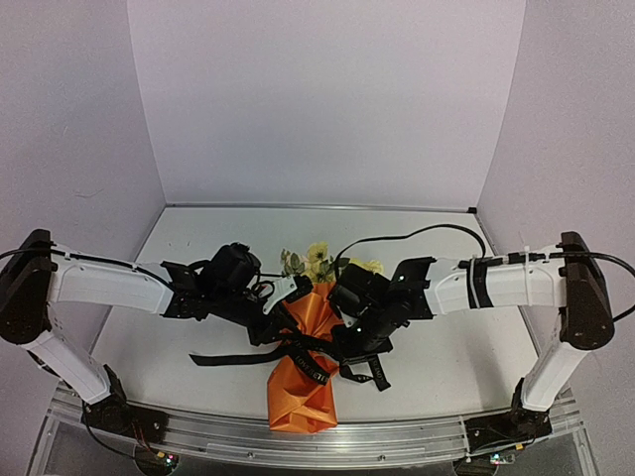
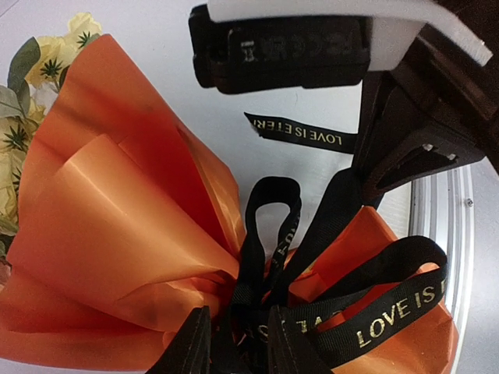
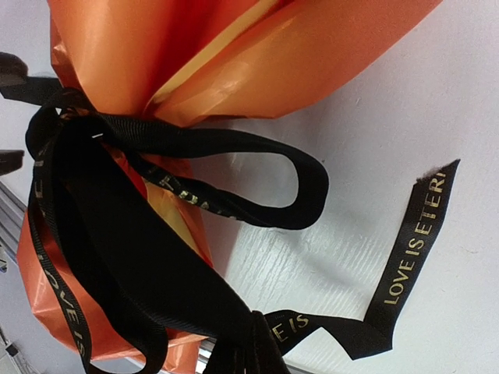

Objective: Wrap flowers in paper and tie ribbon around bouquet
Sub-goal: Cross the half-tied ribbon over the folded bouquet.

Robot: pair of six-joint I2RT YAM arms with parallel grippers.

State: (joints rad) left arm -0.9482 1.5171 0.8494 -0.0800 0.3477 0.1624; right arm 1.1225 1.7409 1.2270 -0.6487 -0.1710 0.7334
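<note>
Seen from above: the bouquet (image 1: 303,372) flat on the white table (image 1: 446,347), close to the near edge, wide end to 12 o'clock, narrow end to 6 o'clock. At the 12 o'clock end, the flowers (image 1: 317,260), pale yellow and cream, poking out of the paper (image 1: 303,407), bright orange and creased. Around the cone's waist, the ribbon (image 1: 298,349), black with pale lettering, gathered into loops; 1 tail out to 9 o'clock, another to 4 o'clock, both limp on the table. At 10 o'clock of the waist, the left gripper (image 2: 238,347), reaching in from the left; fingers (image 2: 189,347) set narrowly apart, strands of ribbon between them, not yet pinched, 2 loops standing just beyond. At 2 o'clock of the waist, the right gripper (image 1: 347,342), low over the cone; pressed fully together, ribbon strands converging at its tips in the wrist view, so clamped on the ribbon. From the right wrist: 1 flat loop on the table beside the waist, 1 lettered tail near it, end cut slantwise, clear of the paper.
</note>
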